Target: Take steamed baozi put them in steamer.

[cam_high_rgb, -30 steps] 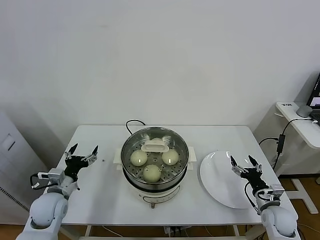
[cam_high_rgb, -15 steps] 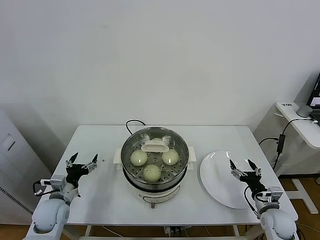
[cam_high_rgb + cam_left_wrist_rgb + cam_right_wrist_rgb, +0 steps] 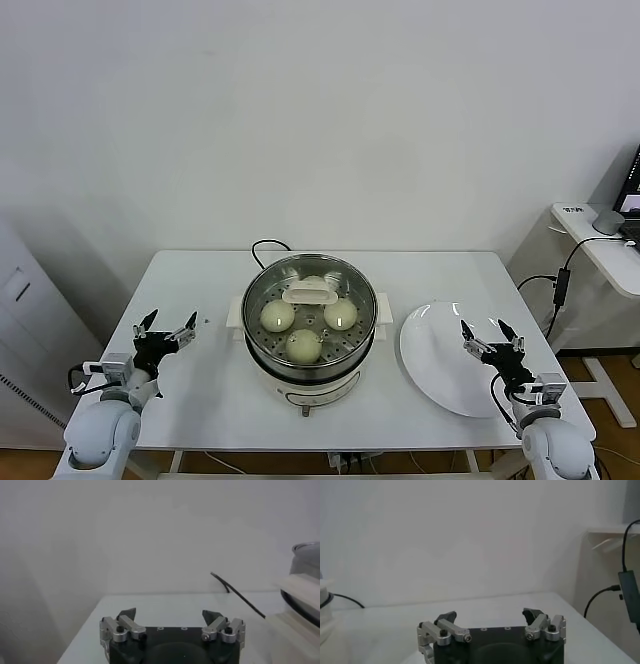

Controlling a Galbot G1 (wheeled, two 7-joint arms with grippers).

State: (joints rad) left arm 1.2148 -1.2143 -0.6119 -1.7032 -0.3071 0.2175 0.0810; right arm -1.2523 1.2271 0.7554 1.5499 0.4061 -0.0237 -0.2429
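The steel steamer (image 3: 310, 350) stands mid-table on its white base. Inside on the perforated tray lie steamed baozi: one on the left (image 3: 277, 316), one on the right (image 3: 341, 313), one at the front (image 3: 304, 346), and another partly hidden at the back (image 3: 314, 283) behind a white handle (image 3: 310, 294). My left gripper (image 3: 167, 326) is open and empty over the table's left edge; in the left wrist view the left gripper (image 3: 171, 615) holds nothing. My right gripper (image 3: 482, 333) is open and empty above the white plate's right side. The right gripper (image 3: 490, 615) shows empty too.
An empty round white plate (image 3: 440, 360) lies right of the steamer. A black cord (image 3: 262, 247) runs behind the pot. A side desk with a mouse (image 3: 608, 222) and a hanging cable (image 3: 560, 285) stands off to the right.
Both arms have drawn back toward me and lowered: the left gripper slid down along the table's left edge, the right slightly down over the plate. The steamer and baozi are unchanged.
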